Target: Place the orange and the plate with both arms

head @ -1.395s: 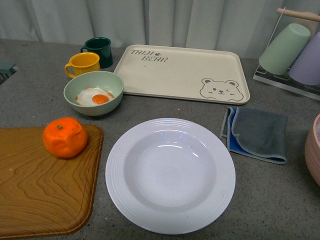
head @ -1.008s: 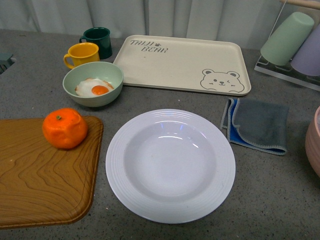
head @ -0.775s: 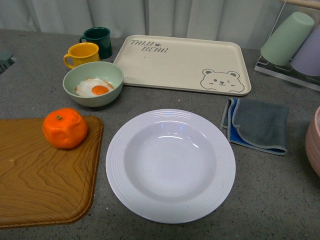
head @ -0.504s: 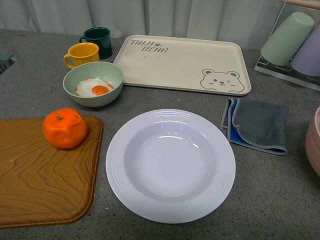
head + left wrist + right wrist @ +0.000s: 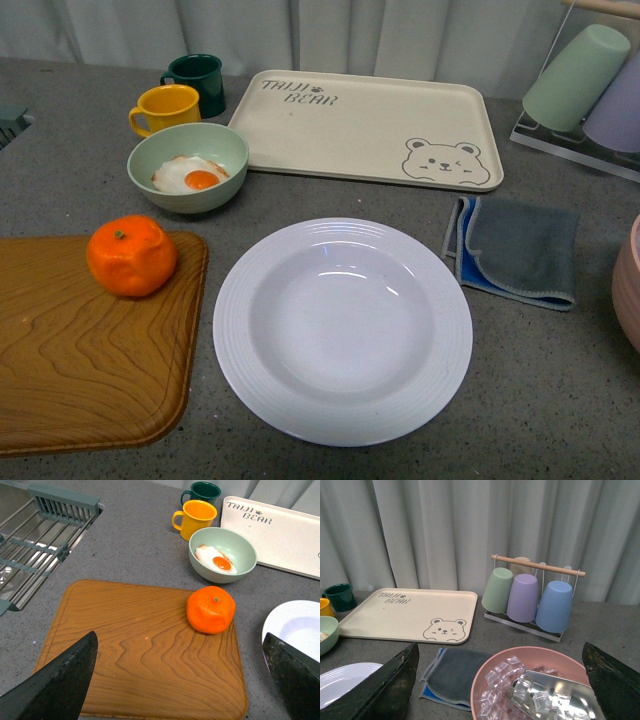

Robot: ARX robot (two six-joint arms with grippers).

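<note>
The orange (image 5: 131,256) sits on the far right corner of a wooden cutting board (image 5: 80,350); it also shows in the left wrist view (image 5: 211,609). The white ribbed plate (image 5: 343,330) lies empty on the grey counter just right of the board; its edge shows in the left wrist view (image 5: 295,627) and the right wrist view (image 5: 345,677). My left gripper (image 5: 182,680) is open, above the board, nearer than the orange. My right gripper (image 5: 502,680) is open, above a pink bowl of ice. Neither gripper shows in the front view.
A pale green bowl (image 5: 188,166) with a fried egg, a yellow mug (image 5: 165,107), a green mug (image 5: 195,78) and a cream bear tray (image 5: 365,125) stand behind. A grey-blue cloth (image 5: 515,250) lies right of the plate. A pink ice bowl (image 5: 540,685), a cup rack (image 5: 532,597) and a sink rack (image 5: 35,545) flank the area.
The front view shifted slightly downward early on, then stayed still. Nothing on the counter has moved.
</note>
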